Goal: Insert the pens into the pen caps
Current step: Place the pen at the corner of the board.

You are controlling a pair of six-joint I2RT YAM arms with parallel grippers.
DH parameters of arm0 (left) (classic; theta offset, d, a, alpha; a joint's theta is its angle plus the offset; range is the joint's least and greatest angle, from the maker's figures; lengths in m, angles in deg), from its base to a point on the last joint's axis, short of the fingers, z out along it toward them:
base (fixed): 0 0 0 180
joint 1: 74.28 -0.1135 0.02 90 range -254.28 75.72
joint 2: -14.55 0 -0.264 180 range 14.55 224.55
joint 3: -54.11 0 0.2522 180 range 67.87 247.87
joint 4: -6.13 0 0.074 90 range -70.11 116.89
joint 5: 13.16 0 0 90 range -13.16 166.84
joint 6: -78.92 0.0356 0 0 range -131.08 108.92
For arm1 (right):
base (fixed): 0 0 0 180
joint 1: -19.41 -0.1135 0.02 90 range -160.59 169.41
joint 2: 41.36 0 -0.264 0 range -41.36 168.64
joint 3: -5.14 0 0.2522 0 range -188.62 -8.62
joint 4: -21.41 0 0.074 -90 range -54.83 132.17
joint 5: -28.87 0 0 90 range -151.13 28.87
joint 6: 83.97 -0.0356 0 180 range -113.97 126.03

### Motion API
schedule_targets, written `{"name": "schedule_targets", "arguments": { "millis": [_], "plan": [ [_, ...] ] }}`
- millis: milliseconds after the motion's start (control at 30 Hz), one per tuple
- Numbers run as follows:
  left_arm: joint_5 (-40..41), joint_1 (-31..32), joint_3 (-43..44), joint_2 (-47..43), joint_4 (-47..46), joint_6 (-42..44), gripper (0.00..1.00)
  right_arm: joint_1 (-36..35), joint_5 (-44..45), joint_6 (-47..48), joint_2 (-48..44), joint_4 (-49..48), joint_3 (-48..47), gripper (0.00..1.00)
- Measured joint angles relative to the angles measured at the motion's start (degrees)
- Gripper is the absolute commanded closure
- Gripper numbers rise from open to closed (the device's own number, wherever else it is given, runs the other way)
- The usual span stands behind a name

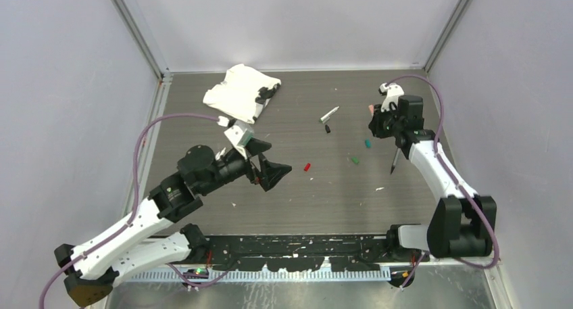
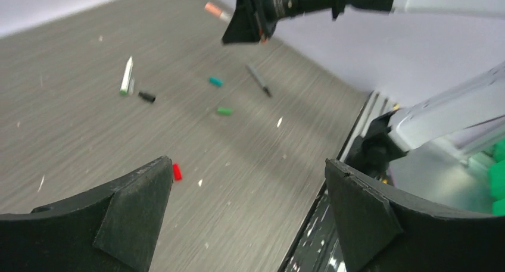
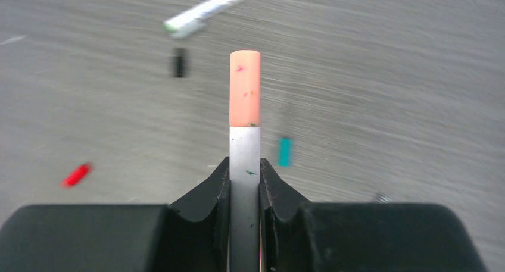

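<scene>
Right gripper (image 3: 245, 169) clamps a white-barrelled pen (image 3: 245, 146) with salmon-pink plastic cap (image 3: 245, 87) by the grey table's (image 1: 324, 204) right edge; left gripper (image 2: 247, 168) gapes wide.

A dark grey wood-grain surface (image 1: 317, 187) fills the top view. At 11 o'clock, close to the far edge, lies a crumpled white cloth (image 1: 233, 92) with dark marks (image 1: 268, 92) on its 3 o'clock side. Small white flecks (image 1: 380, 188) are scattered over the surface, mostly from the centre toward 4 o'clock; the left wrist view shows one (image 2: 279, 122) on the grain. Pale walls (image 1: 297, 25) close the far end and both sides, with metal posts (image 1: 137, 32) at the corners. At 6 o'clock a black rail (image 1: 297, 245) runs along the near edge, speckled white.
</scene>
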Motion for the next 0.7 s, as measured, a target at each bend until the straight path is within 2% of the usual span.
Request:
{"name": "schedule_targets", "arguments": {
  "millis": [133, 267, 467, 700],
  "plan": [
    [0.83, -0.07, 2.62, 3.85, 8.48, 2.14, 0.01, 3.58, 11.21, 0.35, 9.31, -0.46, -2.86, 0.91],
    [2.49, -0.09, -1.31, 3.89, 12.7, 2.32, 0.0, 5.9, 17.92, 0.7, 19.74, -0.31, -7.56, 0.86],
    [3.76, -0.09, -3.41, 2.45, 13.25, 2.62, 0.0, 9.57, 20.09, 0.48, 33.03, 2.25, -17.75, 0.8],
    [3.74, -1.09, -3.41, 5.4, 12.81, 3.48, 0.0, 12.37, 20.74, -0.11, 42.86, 5.79, -26.6, 0.61]
  ]
}}
